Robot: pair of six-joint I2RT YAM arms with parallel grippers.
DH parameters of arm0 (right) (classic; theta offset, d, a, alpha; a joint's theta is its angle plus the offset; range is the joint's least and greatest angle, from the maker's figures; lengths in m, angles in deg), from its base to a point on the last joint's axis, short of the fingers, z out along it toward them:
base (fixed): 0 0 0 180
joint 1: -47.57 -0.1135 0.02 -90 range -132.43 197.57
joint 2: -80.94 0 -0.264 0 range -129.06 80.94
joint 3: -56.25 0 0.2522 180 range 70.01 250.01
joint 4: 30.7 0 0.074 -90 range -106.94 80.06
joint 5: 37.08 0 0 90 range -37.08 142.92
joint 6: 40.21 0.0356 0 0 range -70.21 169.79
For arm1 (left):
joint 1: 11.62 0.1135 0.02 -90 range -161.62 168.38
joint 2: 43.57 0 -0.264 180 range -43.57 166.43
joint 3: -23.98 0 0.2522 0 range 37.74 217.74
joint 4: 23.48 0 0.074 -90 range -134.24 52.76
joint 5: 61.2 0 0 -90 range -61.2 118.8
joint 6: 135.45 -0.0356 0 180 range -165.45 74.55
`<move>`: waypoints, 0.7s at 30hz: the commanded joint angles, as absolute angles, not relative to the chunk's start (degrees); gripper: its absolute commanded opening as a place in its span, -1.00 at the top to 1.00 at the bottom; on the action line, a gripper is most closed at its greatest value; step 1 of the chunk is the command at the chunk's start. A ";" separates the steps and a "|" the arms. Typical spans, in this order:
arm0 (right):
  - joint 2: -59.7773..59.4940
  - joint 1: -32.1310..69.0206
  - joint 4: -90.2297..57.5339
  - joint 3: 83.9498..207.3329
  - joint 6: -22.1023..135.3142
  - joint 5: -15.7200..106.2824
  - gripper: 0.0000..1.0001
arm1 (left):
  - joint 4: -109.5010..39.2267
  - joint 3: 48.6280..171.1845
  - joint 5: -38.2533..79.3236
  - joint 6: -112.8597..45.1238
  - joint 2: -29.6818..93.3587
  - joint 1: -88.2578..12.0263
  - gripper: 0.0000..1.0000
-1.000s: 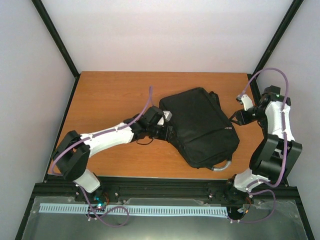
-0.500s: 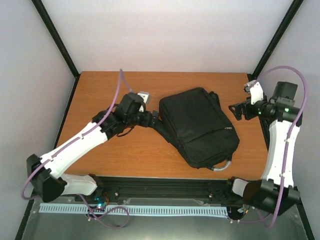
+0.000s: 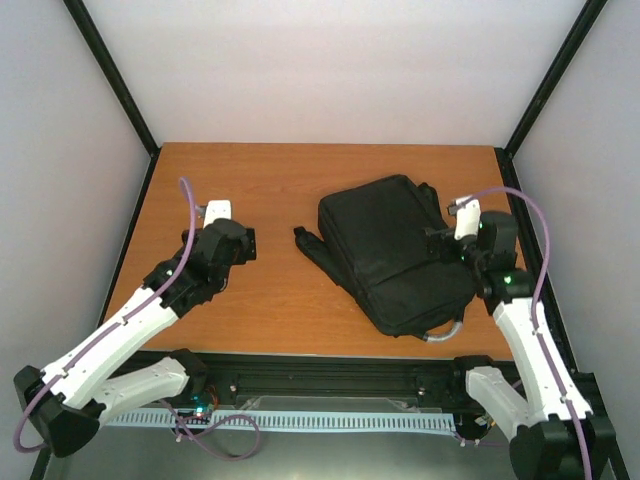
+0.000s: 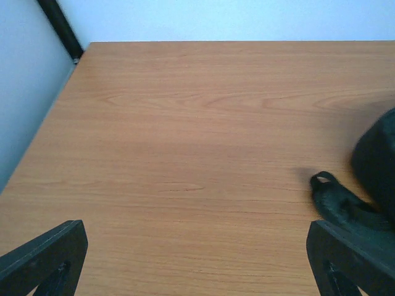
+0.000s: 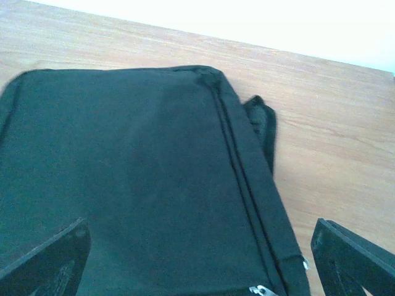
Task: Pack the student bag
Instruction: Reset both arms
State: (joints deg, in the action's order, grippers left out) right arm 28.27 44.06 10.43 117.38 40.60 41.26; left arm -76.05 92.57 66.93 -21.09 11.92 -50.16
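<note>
Twice empty-handed, jaws spread wide, left gripper (image 3: pixel 248 246) beside and right gripper (image 3: pixel 435 246) over the student bag (image 3: pixel 395 250); seemingly between steps, zipper pull (image 5: pixel 258 290) to grab next.

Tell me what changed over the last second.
The left gripper has pulled back from the left edge of the student bag toward the left side of the table, now open over bare wood. The right gripper swung in from the table's right edge and hangs open over the bag's right side. The bag stayed put.

Bare wooden table (image 3: pixel 250 185), pale walls (image 3: pixel 330 70)
</note>
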 commanded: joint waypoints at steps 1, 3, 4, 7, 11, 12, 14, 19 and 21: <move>35.77 43.74 -5.56 107.07 43.91 50.29 -1.00 | -73.74 89.08 73.86 -17.57 8.79 -49.76 -0.99; 36.52 43.79 -5.84 105.65 43.52 49.13 -1.00 | -75.37 89.12 75.38 -15.57 8.84 -49.74 -0.99; 36.06 43.79 -5.05 106.53 44.24 49.14 -1.00 | -75.37 88.86 76.31 -15.07 8.83 -49.71 -1.00; 34.80 43.79 -4.70 108.24 45.70 49.90 -1.00 | -74.39 88.57 77.08 -17.20 9.00 -49.76 -0.99; 34.64 43.79 -3.57 108.80 46.27 50.72 -1.00 | -74.84 89.03 76.21 -17.78 9.26 -49.76 -1.00; 34.81 43.87 -3.36 108.78 46.27 50.45 -1.00 | -74.99 89.13 75.80 -17.95 9.33 -49.76 -1.00; 35.26 43.88 -3.39 108.90 46.42 50.32 -1.00 | -75.13 89.45 75.19 -18.24 9.43 -49.76 -1.00; 35.44 43.88 -3.59 109.28 46.53 51.96 -1.00 | -75.35 89.68 73.33 -18.75 9.58 -49.76 -1.00; 35.28 43.88 -3.38 109.29 46.08 51.18 -1.00 | -75.23 89.81 72.83 -18.90 9.75 -49.76 -0.99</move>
